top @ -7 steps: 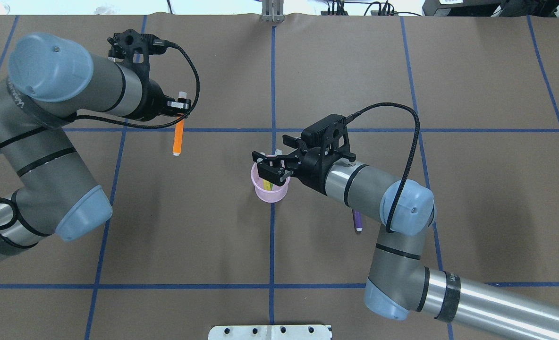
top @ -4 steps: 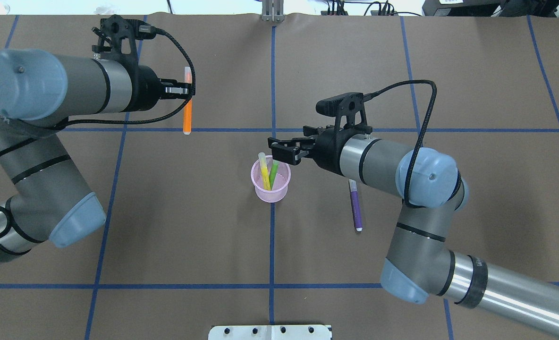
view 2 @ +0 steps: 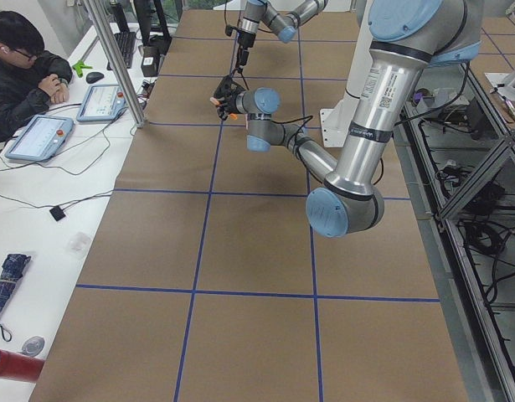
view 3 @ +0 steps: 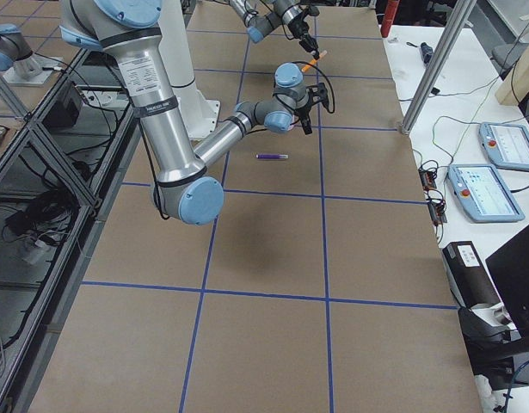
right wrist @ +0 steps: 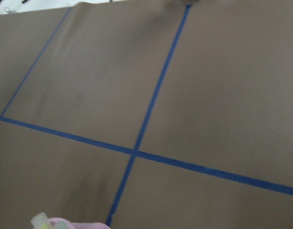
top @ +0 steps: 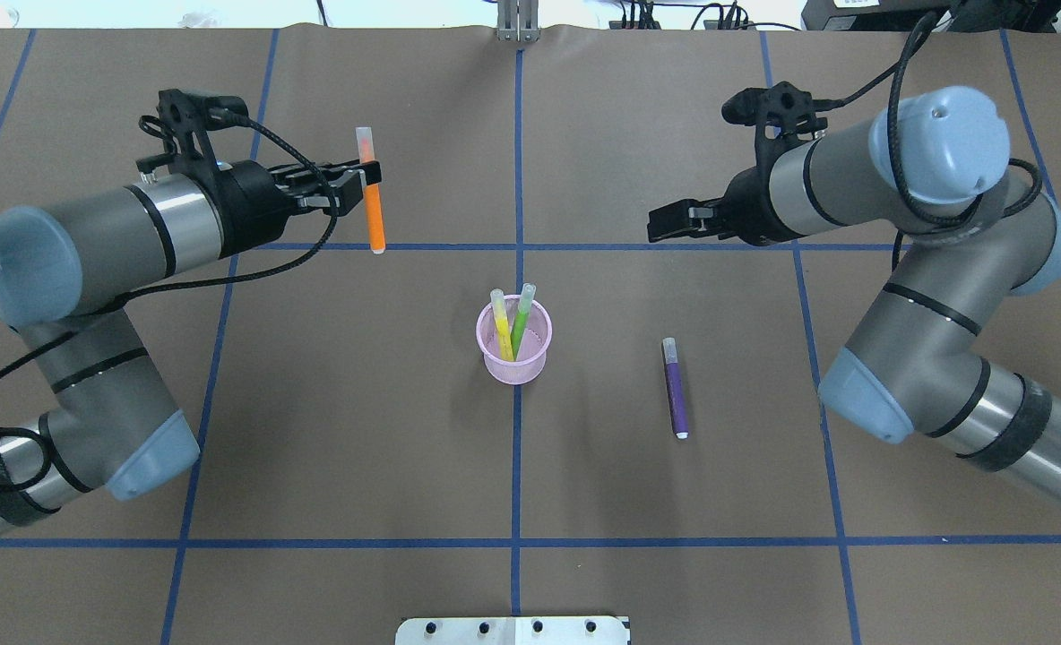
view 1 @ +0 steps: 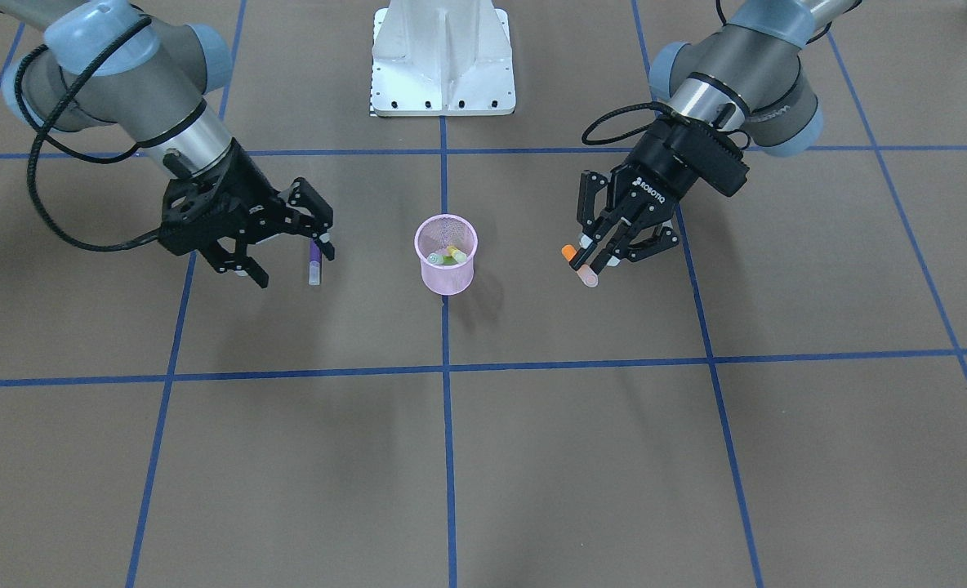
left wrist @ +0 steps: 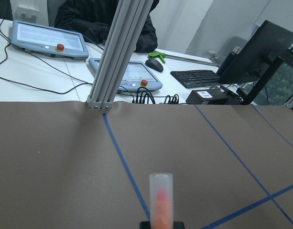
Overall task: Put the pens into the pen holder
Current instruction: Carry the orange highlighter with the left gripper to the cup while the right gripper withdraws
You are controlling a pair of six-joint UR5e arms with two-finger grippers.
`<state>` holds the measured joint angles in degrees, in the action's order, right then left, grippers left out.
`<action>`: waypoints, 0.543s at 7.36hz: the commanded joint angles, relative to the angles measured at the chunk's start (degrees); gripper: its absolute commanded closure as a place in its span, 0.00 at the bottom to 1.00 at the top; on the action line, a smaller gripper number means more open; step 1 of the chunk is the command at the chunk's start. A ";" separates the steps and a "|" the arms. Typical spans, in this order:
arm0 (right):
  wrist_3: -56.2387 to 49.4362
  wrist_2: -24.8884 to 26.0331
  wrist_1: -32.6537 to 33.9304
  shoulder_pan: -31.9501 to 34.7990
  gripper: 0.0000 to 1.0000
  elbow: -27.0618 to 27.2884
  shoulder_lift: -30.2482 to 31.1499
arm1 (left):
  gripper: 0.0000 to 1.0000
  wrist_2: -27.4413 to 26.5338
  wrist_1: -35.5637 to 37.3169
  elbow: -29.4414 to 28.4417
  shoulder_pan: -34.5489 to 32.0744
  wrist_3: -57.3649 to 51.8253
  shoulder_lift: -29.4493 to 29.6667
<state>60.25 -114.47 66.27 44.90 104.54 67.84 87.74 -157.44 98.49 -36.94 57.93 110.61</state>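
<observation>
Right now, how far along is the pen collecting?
Done: a yellow pen and a green pen stand in the pink holder. In hand: the left gripper is shut on the orange pen, off to the holder's side. Left: the purple pen lies on the table, apart from the open right gripper.

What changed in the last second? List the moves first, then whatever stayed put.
The right gripper, open, left its spot over the pink pen holder and drew back to the robot's right, uncovering the yellow pen and green pen inside. The left gripper, clamped on the orange pen, carried it slightly right and farther out. Unchanged: the holder's place, and the purple pen lying on the table.
</observation>
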 commanded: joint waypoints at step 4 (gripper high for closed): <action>0.40 -3.22 18.02 0.47 0.01 0.31 -0.07 | 1.00 -5.74 -13.51 -3.91 8.62 -0.18 2.94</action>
<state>60.44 -117.63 83.52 46.66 105.16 67.65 82.32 -170.58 95.35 -30.49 57.98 112.37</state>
